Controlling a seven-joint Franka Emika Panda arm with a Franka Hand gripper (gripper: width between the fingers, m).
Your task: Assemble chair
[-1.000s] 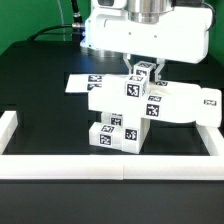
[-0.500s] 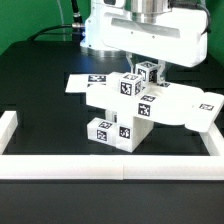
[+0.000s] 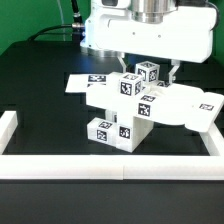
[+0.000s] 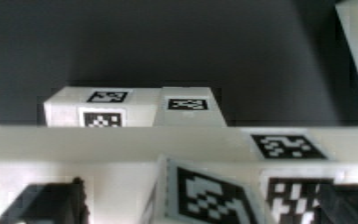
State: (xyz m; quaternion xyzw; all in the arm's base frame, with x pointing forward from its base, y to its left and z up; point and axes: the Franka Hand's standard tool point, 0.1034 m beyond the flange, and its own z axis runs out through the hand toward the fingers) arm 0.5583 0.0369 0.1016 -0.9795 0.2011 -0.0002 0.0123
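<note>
So my end effector [image 3: 148,72] is spread wide with nothing gripped, fingers either side of the chair's [image 3: 135,105] top tagged block. The chair itself sits on the black desk [image 3: 40,100] right below me.

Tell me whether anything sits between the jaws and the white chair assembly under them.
Nothing visible does. The gripper hangs with its jaws spread on either side of the small tagged cube post topping the white blocky plastic chair assembly; no other object lies between them.
</note>
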